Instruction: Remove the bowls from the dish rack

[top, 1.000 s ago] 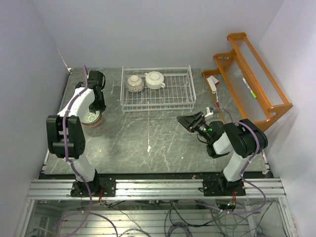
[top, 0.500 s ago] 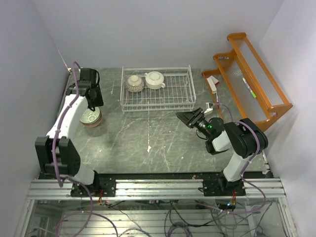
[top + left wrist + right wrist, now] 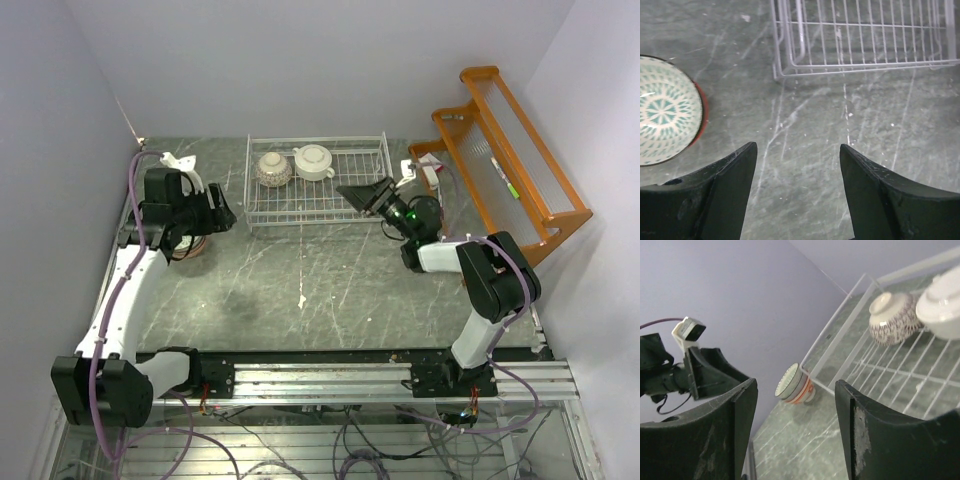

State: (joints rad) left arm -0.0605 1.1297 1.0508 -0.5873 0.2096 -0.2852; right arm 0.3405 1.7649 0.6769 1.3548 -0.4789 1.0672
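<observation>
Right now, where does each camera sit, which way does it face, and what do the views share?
Top external: above, behind the bases; looks down on the table, left arm, right arm, dish rack.
Left wrist: faces down between the open left jaws at table, rack corner, red-based bowl.
Right wrist: faces sideways between the open right jaws across the rack toward the left arm.
Shared: both wrist views show that bowl and the rack.

Grey-patterned bowl [image 3: 273, 168] and white bowl [image 3: 313, 161] sit in the wire dish rack [image 3: 310, 202]; red-trimmed bowl [image 3: 665, 122] stands upright outside it.
</observation>
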